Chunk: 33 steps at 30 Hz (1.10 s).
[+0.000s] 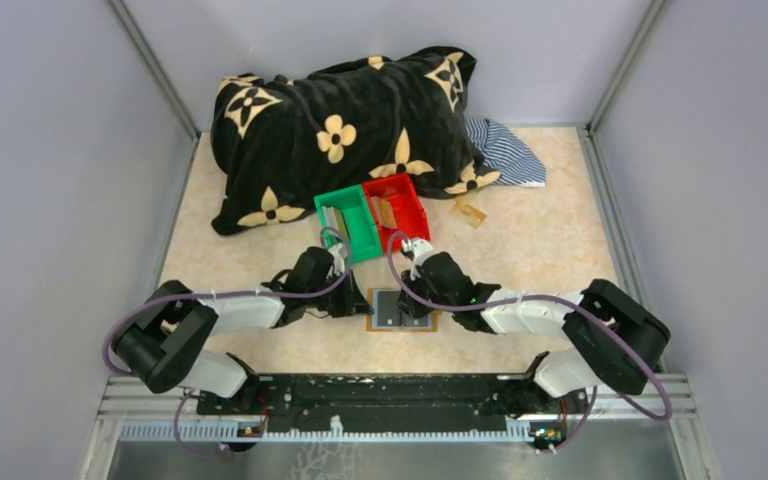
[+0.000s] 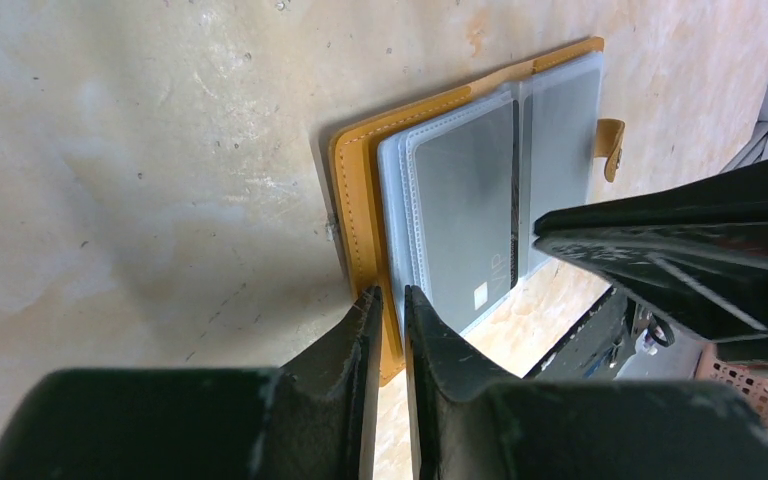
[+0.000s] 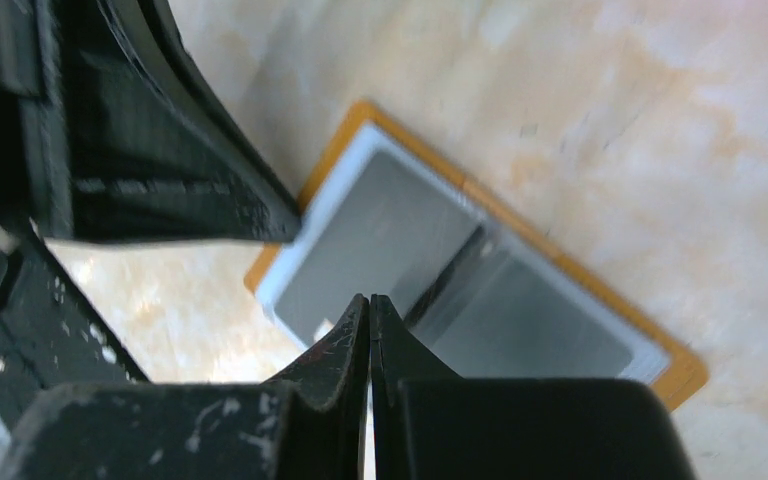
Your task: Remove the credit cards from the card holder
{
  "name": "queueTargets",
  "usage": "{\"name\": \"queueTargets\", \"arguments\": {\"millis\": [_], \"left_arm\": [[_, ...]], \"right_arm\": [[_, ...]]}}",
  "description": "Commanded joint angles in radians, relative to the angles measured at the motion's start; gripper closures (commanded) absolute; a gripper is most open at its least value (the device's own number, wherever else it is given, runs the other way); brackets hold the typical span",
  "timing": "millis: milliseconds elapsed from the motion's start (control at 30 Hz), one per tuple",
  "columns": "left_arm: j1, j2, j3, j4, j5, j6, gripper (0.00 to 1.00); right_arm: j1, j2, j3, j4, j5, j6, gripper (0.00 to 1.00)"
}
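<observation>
The card holder (image 1: pixel 400 322) lies open and flat on the table between my two grippers, tan leather outside and grey pockets inside. A grey credit card (image 2: pixel 465 215) with a small white square sits in its left pocket, and another (image 2: pixel 560 130) in the right pocket. My left gripper (image 2: pixel 392 295) has its jaws a thin gap apart, with nothing gripped, over the holder's tan left edge (image 2: pixel 360 220). My right gripper (image 3: pixel 370 298) is shut and empty, its tips over the left card (image 3: pixel 380 240) near the middle fold. The right pocket's card (image 3: pixel 530 320) lies beyond.
A green bin (image 1: pixel 348 222) and a red bin (image 1: pixel 397 208) stand side by side just behind the holder, each with flat tan or grey pieces inside. A black flowered pillow (image 1: pixel 340 130) and striped cloth (image 1: pixel 505 150) lie at the back. A small tan tag (image 1: pixel 470 212) lies right of the red bin.
</observation>
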Motion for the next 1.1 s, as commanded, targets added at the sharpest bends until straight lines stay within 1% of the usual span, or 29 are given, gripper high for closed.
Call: {"name": "queueTargets", "arguments": {"millis": [0,100,267,367,400,600,733,867,967,1067], "left_arm": [[0.001,0.031,-0.012,-0.066,-0.029,0.030,0.79],[0.003,0.033,-0.013,-0.068,-0.029,0.038,0.79],[0.002,0.053,0.003,-0.074,-0.024,0.045,0.79],[0.003,0.075,0.017,-0.076,-0.017,0.046,0.79],[0.001,0.079,0.020,-0.075,-0.013,0.046,0.79],[0.002,0.102,0.029,-0.080,-0.002,0.050,0.80],[0.003,0.105,0.033,-0.089,-0.003,0.056,0.80],[0.003,0.108,0.039,-0.093,-0.004,0.059,0.80],[0.003,0.088,0.044,-0.103,-0.016,0.065,0.80],[0.002,0.054,0.058,-0.157,-0.067,0.081,0.80]], "right_arm": [[-0.043,-0.028,-0.084,0.154,-0.146,0.076,0.99],[-0.081,-0.043,-0.133,0.197,-0.173,0.102,0.93],[-0.098,-0.046,-0.148,0.190,-0.173,0.091,0.70],[-0.103,-0.019,-0.152,0.217,-0.192,0.093,0.61],[-0.105,-0.005,-0.153,0.228,-0.198,0.096,0.60],[-0.116,0.088,-0.173,0.347,-0.260,0.132,0.59],[-0.117,0.109,-0.183,0.387,-0.269,0.143,0.59],[-0.123,0.071,-0.179,0.353,-0.265,0.142,0.59],[-0.124,0.013,-0.164,0.282,-0.244,0.119,0.60],[-0.126,-0.048,-0.145,0.209,-0.225,0.096,0.60]]}}
